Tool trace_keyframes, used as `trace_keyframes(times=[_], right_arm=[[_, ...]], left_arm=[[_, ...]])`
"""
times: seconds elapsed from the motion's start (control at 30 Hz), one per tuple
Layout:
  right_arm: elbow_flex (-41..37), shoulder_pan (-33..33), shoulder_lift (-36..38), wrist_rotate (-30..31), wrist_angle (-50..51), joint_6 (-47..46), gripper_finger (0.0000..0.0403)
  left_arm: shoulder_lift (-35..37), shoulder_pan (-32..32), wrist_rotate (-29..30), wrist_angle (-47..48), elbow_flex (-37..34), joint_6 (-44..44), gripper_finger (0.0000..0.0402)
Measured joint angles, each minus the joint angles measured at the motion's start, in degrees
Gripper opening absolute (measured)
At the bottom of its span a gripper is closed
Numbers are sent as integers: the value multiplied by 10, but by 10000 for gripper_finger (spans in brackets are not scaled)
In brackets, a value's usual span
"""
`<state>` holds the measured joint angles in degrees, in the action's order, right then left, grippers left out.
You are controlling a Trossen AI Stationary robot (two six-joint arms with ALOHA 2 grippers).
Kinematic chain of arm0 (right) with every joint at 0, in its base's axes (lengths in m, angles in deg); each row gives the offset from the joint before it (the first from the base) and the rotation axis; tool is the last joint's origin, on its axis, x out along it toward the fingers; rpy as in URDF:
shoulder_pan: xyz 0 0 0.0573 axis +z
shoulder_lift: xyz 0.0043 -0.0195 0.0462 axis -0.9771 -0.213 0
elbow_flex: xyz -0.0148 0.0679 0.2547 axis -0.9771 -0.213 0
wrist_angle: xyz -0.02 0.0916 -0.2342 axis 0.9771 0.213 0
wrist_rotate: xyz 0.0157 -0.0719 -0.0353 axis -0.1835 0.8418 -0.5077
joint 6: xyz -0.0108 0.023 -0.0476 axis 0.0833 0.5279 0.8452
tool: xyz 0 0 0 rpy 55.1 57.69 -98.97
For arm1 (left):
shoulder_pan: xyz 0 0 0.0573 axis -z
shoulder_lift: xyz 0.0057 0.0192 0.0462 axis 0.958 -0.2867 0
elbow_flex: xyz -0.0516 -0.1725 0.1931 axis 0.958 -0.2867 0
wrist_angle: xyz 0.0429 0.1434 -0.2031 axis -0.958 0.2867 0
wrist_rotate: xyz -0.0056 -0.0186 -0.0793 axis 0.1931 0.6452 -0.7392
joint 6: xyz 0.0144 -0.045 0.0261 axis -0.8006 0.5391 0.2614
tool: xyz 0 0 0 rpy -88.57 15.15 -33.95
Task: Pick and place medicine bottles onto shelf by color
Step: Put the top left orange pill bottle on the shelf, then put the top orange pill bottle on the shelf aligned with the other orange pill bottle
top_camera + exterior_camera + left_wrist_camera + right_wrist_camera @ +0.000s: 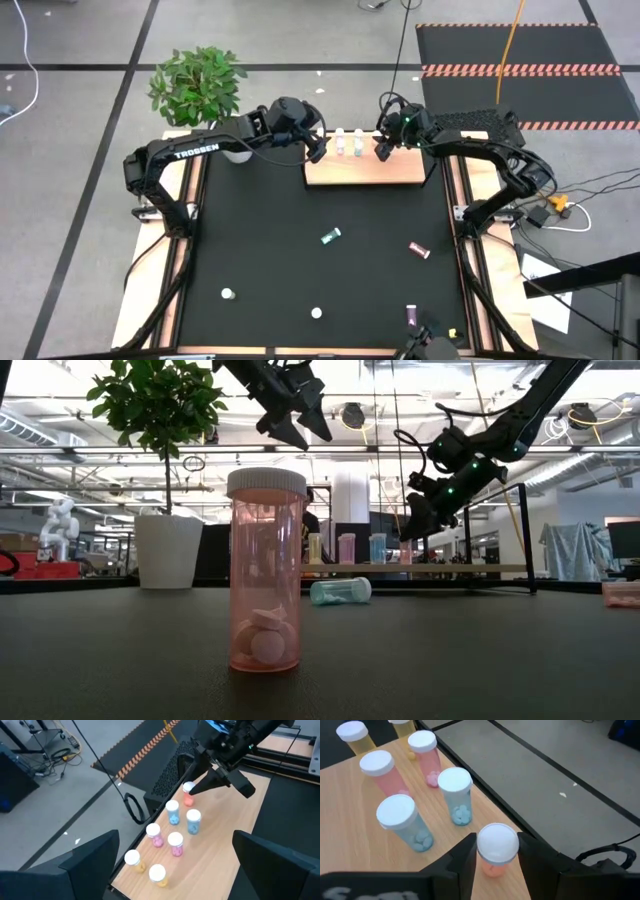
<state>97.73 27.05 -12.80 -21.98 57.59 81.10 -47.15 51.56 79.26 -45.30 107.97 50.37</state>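
Observation:
The shelf [365,170], a light-wood board, lies at the table's far edge. Several bottles with white caps stand on it in pairs: yellow [132,859], pink [175,843] and blue [193,820]. My right gripper [497,851] is shut on an orange bottle [188,795] at the right end of that group, by the board's far edge. Above the shelf's left end my left gripper [316,149] hangs open and holds nothing. My right gripper pinches the orange bottle's white cap [496,842] between its two fingers, one on each side. The fingers [215,779] slant down at it from the table's right. The bottle is upright, with its bottom at the board; whether it rests there I cannot tell.
On the black mat lie a teal bottle [331,236] and a pink one [419,249]. More small bottles [228,294] [317,313] [411,314] are near the front edge, and an orange one [266,570] stands close to the low camera. A potted plant [200,85] is at the far left.

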Motion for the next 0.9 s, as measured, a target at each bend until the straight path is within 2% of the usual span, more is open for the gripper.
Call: trace_keyframes(times=[0.27, 0.43, 0.7, 0.8, 0.9], right_arm=[[0, 0, 4, 1, 5, -11, 184], [0, 0, 48, 2, 18, -18, 228], [0, 22, 198, 2, 89, -41, 270], [0, 53, 251, 2, 93, -42, 271], [0, 96, 292, 5, 92, -57, 269]], left_arm=[[0, -2, 0, 9, 0, 21, 390], [16, -2, -1, 44, 0, 39, 390], [82, 10, 1, 218, 1, 225, 390], [84, 38, 1, 263, -9, 273, 390], [88, 86, 4, 268, -51, 316, 390]])
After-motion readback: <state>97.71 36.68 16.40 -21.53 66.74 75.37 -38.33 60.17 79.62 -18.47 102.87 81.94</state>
